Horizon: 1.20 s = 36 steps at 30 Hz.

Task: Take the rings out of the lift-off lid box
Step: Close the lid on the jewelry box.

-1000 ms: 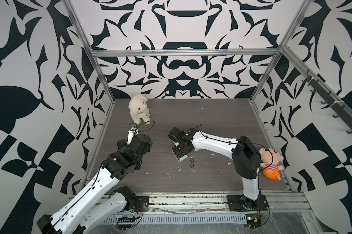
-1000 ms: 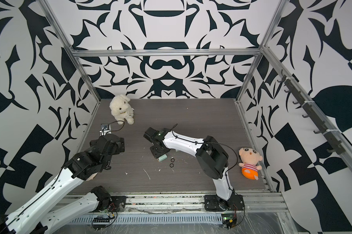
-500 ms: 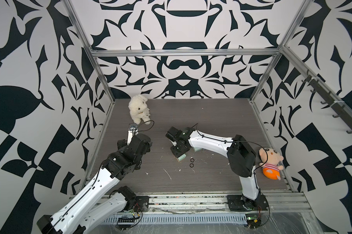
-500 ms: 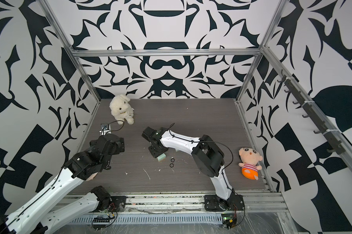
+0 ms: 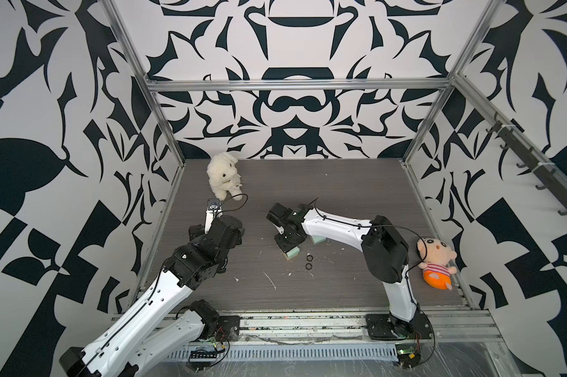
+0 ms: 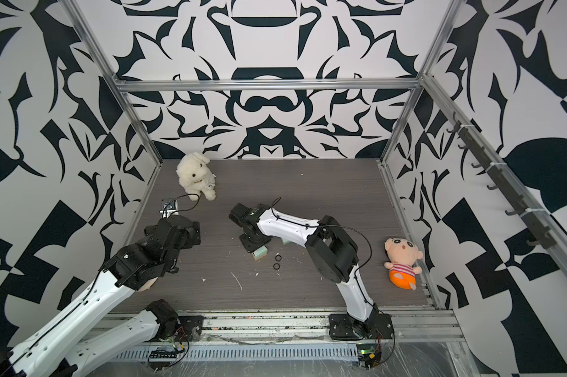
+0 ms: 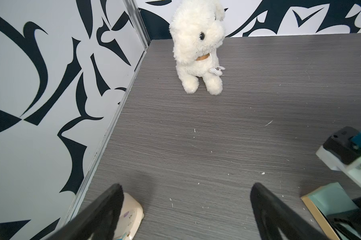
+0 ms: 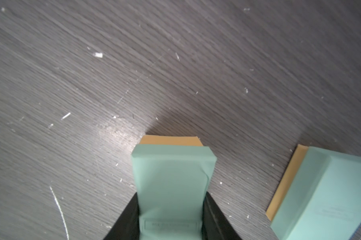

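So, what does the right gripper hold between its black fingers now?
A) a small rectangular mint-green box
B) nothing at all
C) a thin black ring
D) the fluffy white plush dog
A: in the right wrist view, the right gripper has a finger pressed against each side of the small rectangular mint-green box.

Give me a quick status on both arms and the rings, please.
Left end effector open, empty. Right end effector shut on mint box. Two black rings on table beside it.
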{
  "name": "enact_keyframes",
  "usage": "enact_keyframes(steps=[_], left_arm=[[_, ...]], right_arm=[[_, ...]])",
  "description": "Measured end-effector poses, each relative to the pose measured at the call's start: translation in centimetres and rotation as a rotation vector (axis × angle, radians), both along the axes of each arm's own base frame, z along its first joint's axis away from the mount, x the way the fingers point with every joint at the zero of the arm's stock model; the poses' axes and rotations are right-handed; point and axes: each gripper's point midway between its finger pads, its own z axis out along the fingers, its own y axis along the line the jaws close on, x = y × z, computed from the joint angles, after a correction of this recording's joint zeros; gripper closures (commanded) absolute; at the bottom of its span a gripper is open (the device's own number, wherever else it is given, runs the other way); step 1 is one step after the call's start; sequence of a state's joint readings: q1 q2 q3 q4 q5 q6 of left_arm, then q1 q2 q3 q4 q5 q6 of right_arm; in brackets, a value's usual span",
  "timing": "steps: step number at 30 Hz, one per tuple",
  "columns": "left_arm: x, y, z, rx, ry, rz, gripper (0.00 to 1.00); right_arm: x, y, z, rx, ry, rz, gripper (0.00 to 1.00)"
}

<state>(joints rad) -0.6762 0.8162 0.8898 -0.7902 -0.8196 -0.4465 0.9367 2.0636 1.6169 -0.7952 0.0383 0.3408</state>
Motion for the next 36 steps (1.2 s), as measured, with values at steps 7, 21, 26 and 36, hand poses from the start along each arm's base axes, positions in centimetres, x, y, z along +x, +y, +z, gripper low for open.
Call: enact_keyframes(steps=[7,21,26,36], left_arm=[[-0.06,0.08,0.12,-0.004,-0.004,0.001,0.00],[-0.10,0.16,0.21,-0.007,-0.007,0.002,0.01],[-0.11,0.17,0.22,-0.010,-0.008,0.002,0.00],[-0.12,0.30,0.29,-0.012,-0.011,0.006,0.01]], right_arm=[[0.16,-0.11,0.01,0.004,0.004,-0.013,0.55],[0.20,0.08,0.03,0.020,0.011,-0.055,0.54],[0.17,0.11,0.03,0.021,0.011,-0.059,0.54],[-0.45,0.52,0.02,0.019,0.011,-0.052,0.54]])
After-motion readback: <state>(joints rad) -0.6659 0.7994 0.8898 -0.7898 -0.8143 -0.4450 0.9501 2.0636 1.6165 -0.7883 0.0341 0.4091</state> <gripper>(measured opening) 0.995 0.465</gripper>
